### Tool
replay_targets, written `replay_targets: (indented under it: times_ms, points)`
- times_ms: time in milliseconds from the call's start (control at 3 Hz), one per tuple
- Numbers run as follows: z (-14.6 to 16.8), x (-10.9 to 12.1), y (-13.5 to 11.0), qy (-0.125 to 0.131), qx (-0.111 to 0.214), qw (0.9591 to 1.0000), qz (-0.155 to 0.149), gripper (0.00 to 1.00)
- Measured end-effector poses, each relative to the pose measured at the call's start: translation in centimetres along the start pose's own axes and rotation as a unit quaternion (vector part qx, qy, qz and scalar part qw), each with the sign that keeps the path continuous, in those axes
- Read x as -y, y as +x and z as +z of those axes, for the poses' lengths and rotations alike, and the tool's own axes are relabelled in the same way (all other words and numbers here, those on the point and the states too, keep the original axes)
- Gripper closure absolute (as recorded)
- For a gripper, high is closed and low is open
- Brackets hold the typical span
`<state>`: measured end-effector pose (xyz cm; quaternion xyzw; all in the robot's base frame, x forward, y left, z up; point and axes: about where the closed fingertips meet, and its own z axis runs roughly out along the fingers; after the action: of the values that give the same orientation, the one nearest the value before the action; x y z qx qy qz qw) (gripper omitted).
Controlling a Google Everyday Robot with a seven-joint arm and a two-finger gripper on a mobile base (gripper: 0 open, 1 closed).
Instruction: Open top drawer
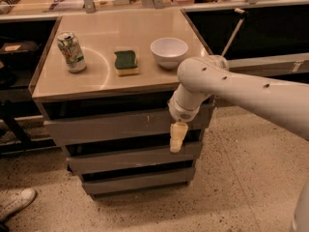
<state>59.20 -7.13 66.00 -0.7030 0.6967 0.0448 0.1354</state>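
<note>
The top drawer (111, 124) is the widest grey front just under the beige cabinet top, with small whitish scratches near its middle. It stands a little out from the cabinet, with a dark gap above it. My gripper (177, 138) hangs from the white arm in front of the drawer's right end, its cream fingers pointing down over the gap below the drawer front. The arm hides the drawer's right end.
On the cabinet top (96, 76) stand a drinks can (71, 51), a green-and-yellow sponge (126, 62) and a white bowl (169, 51). Two narrower grey drawer fronts (130, 159) lie below. A shoe (17, 203) is on the speckled floor at lower left.
</note>
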Motion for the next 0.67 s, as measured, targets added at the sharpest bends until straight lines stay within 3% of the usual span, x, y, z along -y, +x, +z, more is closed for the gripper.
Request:
replay_targets:
  times_ms: [667]
  points:
    - [2.6,-0.7,1.6,-0.041,-0.012,0.9991,-0.003,0.0]
